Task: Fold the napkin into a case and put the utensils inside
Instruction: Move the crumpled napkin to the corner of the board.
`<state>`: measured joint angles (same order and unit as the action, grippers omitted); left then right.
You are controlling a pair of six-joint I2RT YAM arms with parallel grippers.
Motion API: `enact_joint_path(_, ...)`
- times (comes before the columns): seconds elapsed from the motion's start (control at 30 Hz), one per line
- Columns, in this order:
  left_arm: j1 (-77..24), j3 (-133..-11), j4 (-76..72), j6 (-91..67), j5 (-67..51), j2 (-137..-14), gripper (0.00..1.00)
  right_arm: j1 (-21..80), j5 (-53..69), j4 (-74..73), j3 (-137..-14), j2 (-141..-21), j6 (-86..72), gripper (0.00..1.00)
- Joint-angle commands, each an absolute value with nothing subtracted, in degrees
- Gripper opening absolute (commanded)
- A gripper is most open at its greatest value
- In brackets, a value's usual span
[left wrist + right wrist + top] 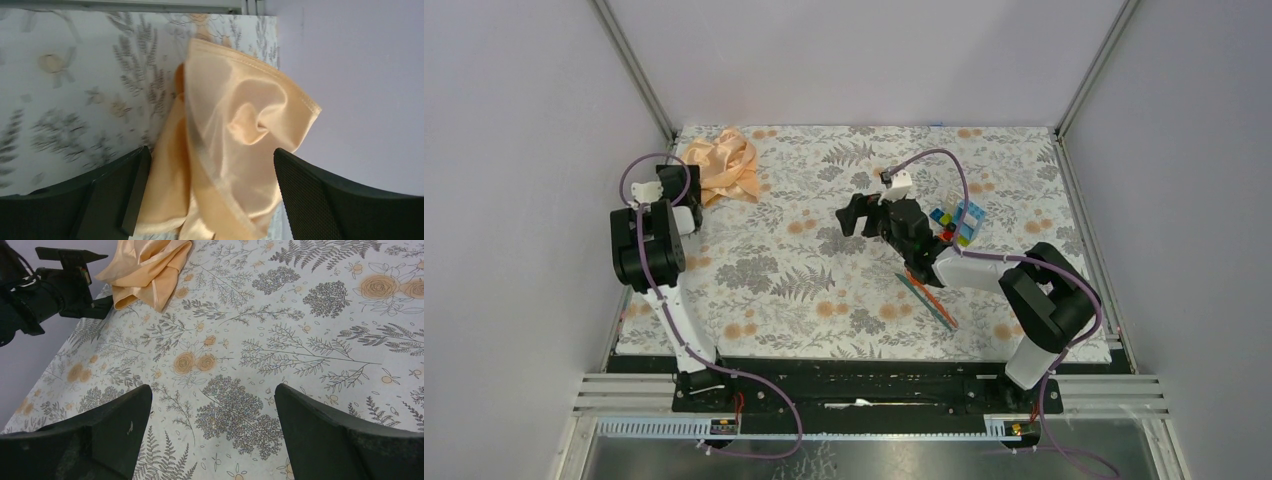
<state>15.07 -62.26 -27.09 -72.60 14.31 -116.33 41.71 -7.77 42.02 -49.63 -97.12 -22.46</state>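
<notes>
The napkin (722, 165) lies crumpled in the far left corner of the floral mat (804, 290). My left gripper (692, 195) is right at it. In the left wrist view the peach satin napkin (235, 125) bunches up between the wide-apart fingers of that gripper (211, 152), which is open and not clamped on the cloth. My right gripper (849, 215) hovers open over the middle of the mat, and nothing is between its fingers (212, 390). The utensils (929, 298), one orange and one teal, lie side by side under the right forearm. No case shows.
A cluster of multicoloured toy blocks (957, 222) sits just right of the right wrist. Grey walls close in on the left, back and right of the mat. In the right wrist view the napkin (150, 265) and the left gripper (65, 285) are at the top left.
</notes>
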Motion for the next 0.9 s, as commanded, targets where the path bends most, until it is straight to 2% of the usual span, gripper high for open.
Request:
enact_joint_path(0.0,15.03,-68.78,-30.48,-78.63,12.34,-122.14,0.98,42.28,-7.36,46.46,-48.77,-93.63,-20.98,1.0)
enact_joint_path(0.07,14.99,-70.37,-30.42,-80.43,11.03,-124.83,0.91,42.28,-7.54,46.58,-48.61,-93.56,-20.7,1.0)
enact_joint_path(0.2,15.03,-70.46,-31.68,-82.01,8.25,-126.8,0.54,42.28,-8.18,43.62,-50.2,-94.11,-20.55,1.0)
enact_joint_path(0.4,14.52,-65.09,-23.74,-66.63,5.51,-113.28,0.06,42.57,-12.45,25.69,-59.25,-95.48,-22.31,1.0)
enact_joint_path(0.43,14.5,-62.97,-21.96,-65.04,4.66,-110.09,0.01,42.71,-13.08,21.19,-60.98,-95.79,-22.49,1.0)
enact_joint_path(0.53,14.34,-54.39,-15.89,-62.57,-0.3,-99.27,0.0,43.46,-12.28,10.63,-63.42,-95.79,-23.37,1.0)
enact_joint_path(0.67,12.0,-42.81,-5.1,-60.98,-7.45,-83.55,0.0,43.73,0.05,3.39,-59.73,-92.8,-24.25,1.0)
enact_joint_path(0.8,4.93,-24.64,-3.45,-70.55,-8.54,-62.48,0.0,44.94,12.24,0.36,-55.79,-89.89,-23.92,1.0)
enact_joint_path(0.87,0.83,-17.74,-3.43,-77.11,-7.25,-52.16,0.0,46.72,12.98,0.33,-53.97,-88.29,-24.64,1.0)
